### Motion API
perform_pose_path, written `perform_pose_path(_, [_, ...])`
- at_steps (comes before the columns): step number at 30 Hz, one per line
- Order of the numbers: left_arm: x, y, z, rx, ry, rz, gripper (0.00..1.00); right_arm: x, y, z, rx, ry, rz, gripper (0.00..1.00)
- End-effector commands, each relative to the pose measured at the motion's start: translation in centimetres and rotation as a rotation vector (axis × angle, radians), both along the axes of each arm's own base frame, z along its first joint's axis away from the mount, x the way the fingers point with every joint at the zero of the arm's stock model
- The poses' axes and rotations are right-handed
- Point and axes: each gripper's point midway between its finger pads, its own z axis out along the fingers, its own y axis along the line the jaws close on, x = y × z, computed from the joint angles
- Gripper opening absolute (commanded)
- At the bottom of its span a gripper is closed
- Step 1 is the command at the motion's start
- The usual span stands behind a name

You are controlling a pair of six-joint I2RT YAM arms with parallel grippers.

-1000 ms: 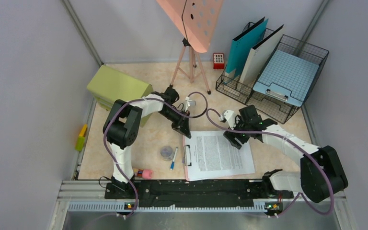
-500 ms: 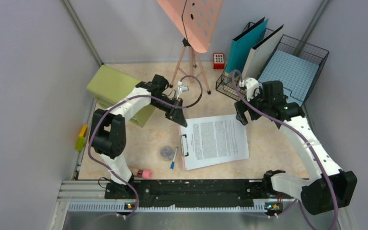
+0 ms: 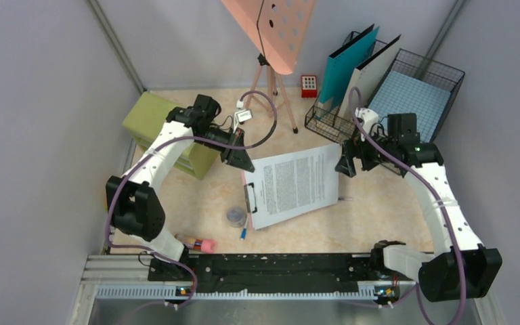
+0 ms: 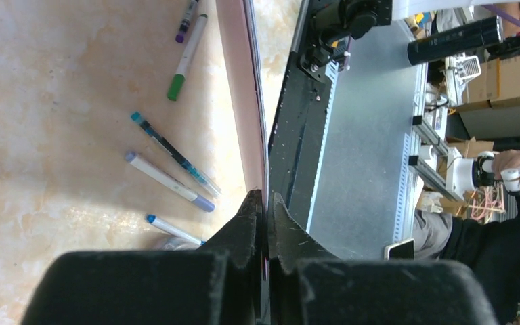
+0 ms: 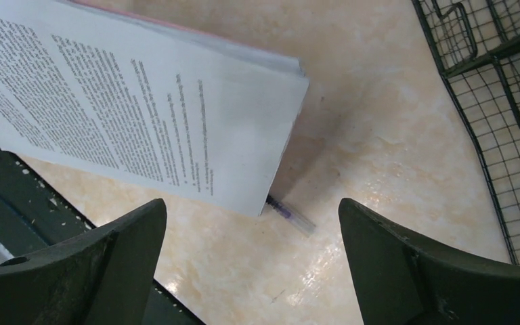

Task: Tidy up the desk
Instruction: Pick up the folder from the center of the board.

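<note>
left gripper (image 3: pixel 238 157): we are clamping it shut on the pink clipboard (image 3: pixel 291 183) edge, holding the board tilted above the desk (image 3: pixel 379 210), likely to uncover the pens (image 4: pixel 175 154) | right gripper (image 3: pixel 347 164): we are hovering it wide open beside the board's right corner, gripping nothing

The clipboard (image 3: pixel 291 184) carries print too small to read.

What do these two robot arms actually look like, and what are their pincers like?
Both the left arm and right arm have white tubular links joined by chunky black joints. A purplish cable loops along each. The left pincer and right pincer are black, with two wedge-shaped fingers.
</note>
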Motion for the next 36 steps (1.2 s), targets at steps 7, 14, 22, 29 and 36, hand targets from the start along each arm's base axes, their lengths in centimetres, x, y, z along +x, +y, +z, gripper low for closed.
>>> perform_pose_path(7, [-5.0,1.0,6.0,-0.132,-0.149,-0.184,0.00,-0.1,1.7,-0.2,0.064,-0.106,0.181,0.96])
perform_pose_path(14, [-5.8,1.0,7.7,-0.188,-0.204,-0.205,0.00,-2.4,4.2,0.2,0.242,-0.075,0.375,0.95])
perform_pose_path(22, [-6.2,0.4,8.8,-0.288,-0.171,-0.222,0.00,-5.0,6.0,0.1,0.392,-0.022,0.516,0.91])
perform_pose_path(29, [-4.8,-0.2,8.3,-0.297,-0.125,-0.217,0.00,-6.4,6.9,1.1,0.465,0.002,0.578,0.65])
perform_pose_path(36, [-2.3,-0.7,6.6,-0.253,-0.090,-0.194,0.00,-6.8,6.7,1.6,0.454,0.050,0.567,0.00])
